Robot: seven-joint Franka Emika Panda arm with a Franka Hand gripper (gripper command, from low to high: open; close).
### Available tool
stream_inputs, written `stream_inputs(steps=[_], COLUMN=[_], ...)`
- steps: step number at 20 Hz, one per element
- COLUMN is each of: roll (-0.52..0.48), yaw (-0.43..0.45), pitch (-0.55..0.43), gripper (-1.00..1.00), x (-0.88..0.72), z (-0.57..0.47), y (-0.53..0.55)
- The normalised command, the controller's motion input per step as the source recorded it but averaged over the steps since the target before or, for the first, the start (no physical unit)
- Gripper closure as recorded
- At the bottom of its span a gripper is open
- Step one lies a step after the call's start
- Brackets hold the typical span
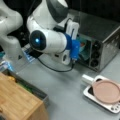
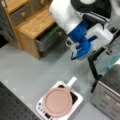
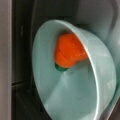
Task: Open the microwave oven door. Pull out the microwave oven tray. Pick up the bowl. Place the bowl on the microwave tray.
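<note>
**Bowl at the mouth of the oven: placing step done.**

The turquoise bowl (image 3: 75, 95) fills the wrist view, its rim steeply tilted to the camera. An orange lump (image 3: 68, 51) with a green tip lies against its inner wall, and dark oven interior shows behind it.

In a front view the bowl (image 1: 83, 48) shows as a teal patch inside the open front of the microwave oven (image 1: 100, 30), just beside the column of black knobs (image 1: 95, 53). It is clear of the table.

The gripper (image 1: 74, 51), blue and white, hangs directly before the oven's opening and stops short of the bowl. Its fingertips are hidden by its own body. The gripper is open, not closed on the bowl's rim.

In a front view a black framed bar (image 2: 94, 71) hangs down in front of the oven (image 2: 107, 92); it is judged to be the microwave oven door, let down. The microwave oven tray cannot be made out.

Judgement: door and pick-up are done, and the bowl stands in the oven, not held.

Apart from the oven, toward a front view's bottom, a pink pan with a handle rests on a white hot plate (image 1: 87, 93). A wooden drawer cabinet (image 2: 32, 25) stands well apart from the oven.
</note>
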Motion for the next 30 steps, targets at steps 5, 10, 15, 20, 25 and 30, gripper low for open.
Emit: stream_inputs(steps=[5, 10, 15, 20, 25, 30], roll=[-0.005, -0.025, -0.058, -0.094, -0.184, -0.522], yaw=[-0.123, -0.160, -0.181, -0.135, -0.078, -0.084], pitch=[0.196, 0.115, 0.141, 0.198, 0.205, -0.040], gripper=[-1.00, -1.00, -1.00, -1.00, -1.00, -1.00], x=[-0.26, -0.20, -0.17, -0.18, -0.11, 0.09], z=[0.33, 0.21, 0.27, 0.61, 0.98, 0.96], y=[0.38, 0.29, 0.19, 0.14, 0.12, 0.31])
